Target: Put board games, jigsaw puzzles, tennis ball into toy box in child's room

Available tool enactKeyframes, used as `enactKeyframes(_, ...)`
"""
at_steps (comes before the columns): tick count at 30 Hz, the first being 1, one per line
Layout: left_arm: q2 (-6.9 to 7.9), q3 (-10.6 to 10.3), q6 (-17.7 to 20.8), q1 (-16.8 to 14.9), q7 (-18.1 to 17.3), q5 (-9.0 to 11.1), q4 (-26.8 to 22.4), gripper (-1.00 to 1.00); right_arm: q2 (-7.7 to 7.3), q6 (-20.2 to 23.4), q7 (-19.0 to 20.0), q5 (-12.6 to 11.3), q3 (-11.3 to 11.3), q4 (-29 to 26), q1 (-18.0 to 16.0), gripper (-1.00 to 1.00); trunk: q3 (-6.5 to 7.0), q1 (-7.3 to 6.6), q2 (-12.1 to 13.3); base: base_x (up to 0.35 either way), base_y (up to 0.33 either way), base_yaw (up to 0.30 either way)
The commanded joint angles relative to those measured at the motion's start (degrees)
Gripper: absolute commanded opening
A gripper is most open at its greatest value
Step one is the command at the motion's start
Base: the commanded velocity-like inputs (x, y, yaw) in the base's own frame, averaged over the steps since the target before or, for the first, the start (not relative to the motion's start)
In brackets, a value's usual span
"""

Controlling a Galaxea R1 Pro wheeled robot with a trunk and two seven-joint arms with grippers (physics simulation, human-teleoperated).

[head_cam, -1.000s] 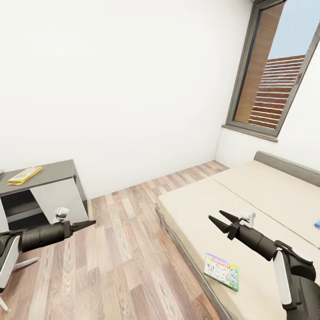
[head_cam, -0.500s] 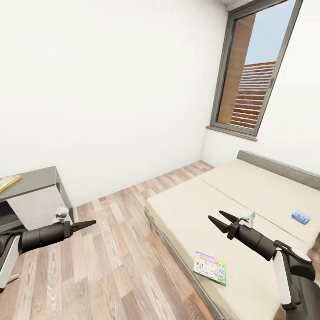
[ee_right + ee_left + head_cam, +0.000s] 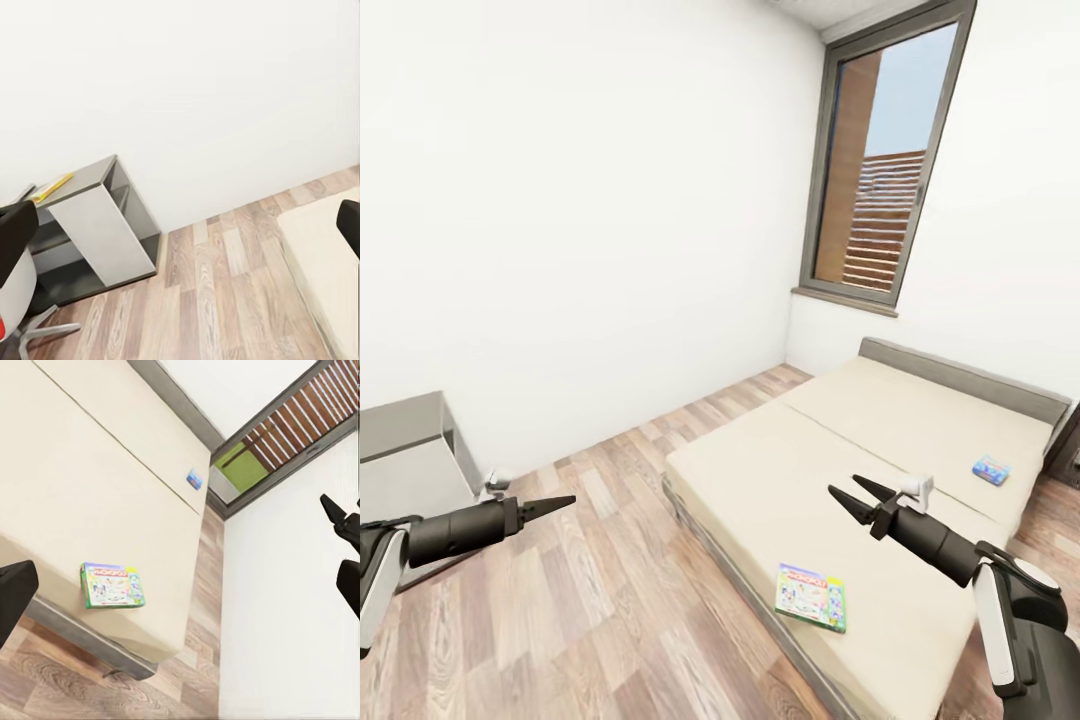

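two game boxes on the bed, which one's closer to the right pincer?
The white-green board game, lying near the bed's foot edge. The small blue one lies farther, toward the headboard.

Head view: from high up, angled down across floor (image 3: 610,600) to bed (image 3: 920,420) and window (image 3: 880,170). Left wrist view: aimed at bed (image 3: 90,487) from some way off, sharing both games (image 3: 811,597) (image 3: 112,585) with head view. Right wrist view: facing wall (image 3: 187,90) and tabletop (image 3: 82,180) from afar.

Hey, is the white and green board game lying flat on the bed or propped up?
Flat. The white-green board game lies face up on the bed near its edge, printed cover showing, with nothing under or against it.
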Motion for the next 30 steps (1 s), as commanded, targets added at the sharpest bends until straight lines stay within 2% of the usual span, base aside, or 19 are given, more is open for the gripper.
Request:
enactKeyframes(1,0.02,0.04,0.32,-0.04,-0.13,0.07,0.00,1.00,0.01,0.47,0.12,-0.27,-0.03,0.04,-0.08,1.00,-0.06,0.04,-0.13,0.000,0.172,-0.211)
enactKeyframes(7,0.02,0.04,0.32,-0.04,-0.13,0.07,0.01,1.00,0.01,0.47,0.12,-0.21,-0.03,0.17,-0.06,1.00,0.35,0.04,-0.13,0.000,0.112,-0.211)
enactKeyframes(21,0.02,0.01,0.32,-0.04,-0.13,0.02,0.05,1.00,0.01,0.40,0.12,-0.28,-0.03,0.54,-0.10,1.00,1.30,0.04,-0.13,0.000,0.008,-0.208)
enactKeyframes(30,0.02,-0.11,0.32,-0.04,-0.13,0.06,0.08,1.00,0.01,0.47,0.12,-0.68,0.01,0.47,-0.07,1.00,1.44,0.04,-0.13,0.000,0.000,-0.048)
